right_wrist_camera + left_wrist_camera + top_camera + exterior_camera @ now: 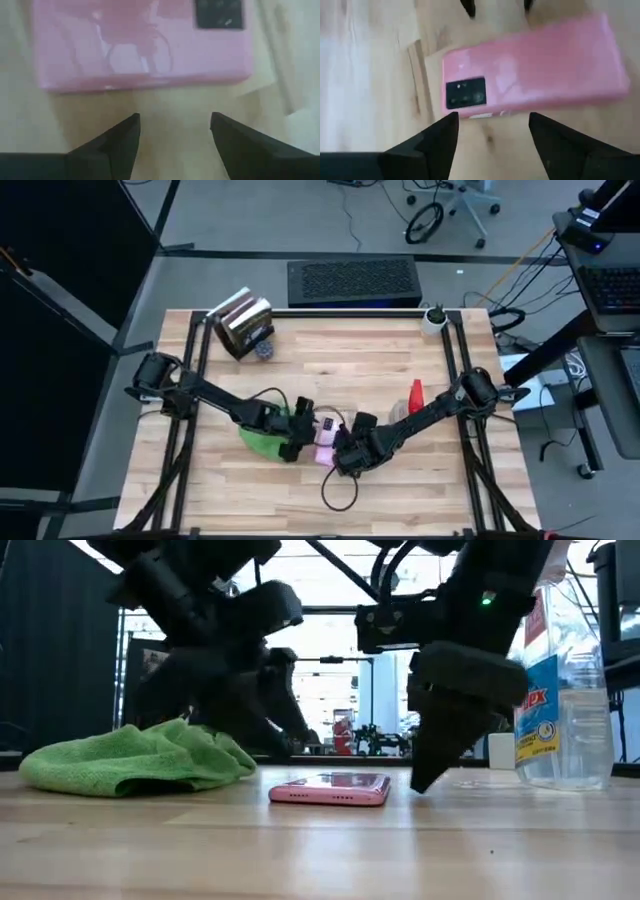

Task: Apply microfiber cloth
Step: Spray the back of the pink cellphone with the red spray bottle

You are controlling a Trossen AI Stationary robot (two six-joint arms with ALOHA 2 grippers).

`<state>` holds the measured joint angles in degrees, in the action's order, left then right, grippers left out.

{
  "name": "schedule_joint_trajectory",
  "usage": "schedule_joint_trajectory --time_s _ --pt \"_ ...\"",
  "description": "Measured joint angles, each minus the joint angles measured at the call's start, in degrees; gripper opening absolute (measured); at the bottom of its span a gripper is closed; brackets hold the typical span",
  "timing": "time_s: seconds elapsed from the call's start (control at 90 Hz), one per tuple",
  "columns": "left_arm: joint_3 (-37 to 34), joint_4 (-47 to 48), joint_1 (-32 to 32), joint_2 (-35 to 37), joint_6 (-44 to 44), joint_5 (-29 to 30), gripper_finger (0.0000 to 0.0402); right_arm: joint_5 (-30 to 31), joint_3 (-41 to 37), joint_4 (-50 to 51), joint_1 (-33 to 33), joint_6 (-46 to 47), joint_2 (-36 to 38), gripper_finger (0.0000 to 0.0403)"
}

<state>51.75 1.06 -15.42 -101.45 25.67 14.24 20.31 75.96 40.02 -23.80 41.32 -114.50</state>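
At table centre both grippers hang low over the pink phone (330,788), fingers spread, nothing held: left gripper (492,131) at its camera end, right gripper (174,131) on the opposite side. Microfiber cloth (135,757) lies crumpled in a heap just beside the phone on the left arm's side, not grasped. Looks like pre-grasp: cloth not yet picked up. Next move needs the left gripper to close in on the phone with the right one. Phone lies flat, back up; the cloth's low mound stretches roughly along the table's width. Windex spray bottle (565,690) stands behind the right arm.
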Motion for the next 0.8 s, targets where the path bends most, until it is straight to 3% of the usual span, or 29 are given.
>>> schedule_joint_trajectory --time_s 0.089,0.222,0.344,0.544,0.8 --pt "0.0 0.1 -0.1 -1.0 5.0 0.1 0.0232 -0.5 0.0 -1.0 -0.1 0.9 0.0 0.0226" --pt "0.0 -0.3 0.0 -1.1 2.9 0.1 0.0232 -0.8 0.0 -1.3 -0.1 1.1 0.0 0.0226" --pt "0.0 0.1 0.3 -0.8 -18.3 -0.8 0.0232 -0.8 0.0 0.3 0.0 1.5 0.1 0.0226" --pt "0.0 -1.0 2.6 0.3 -54.8 -13.1 0.0232 0.4 0.0 2.3 -0.2 -0.1 0.1 0.0226" --pt "0.0 -2.1 3.0 0.2 -74.2 -14.3 0.0232 7.6 -0.2 -1.3 -0.7 -12.7 -0.5 0.0226"
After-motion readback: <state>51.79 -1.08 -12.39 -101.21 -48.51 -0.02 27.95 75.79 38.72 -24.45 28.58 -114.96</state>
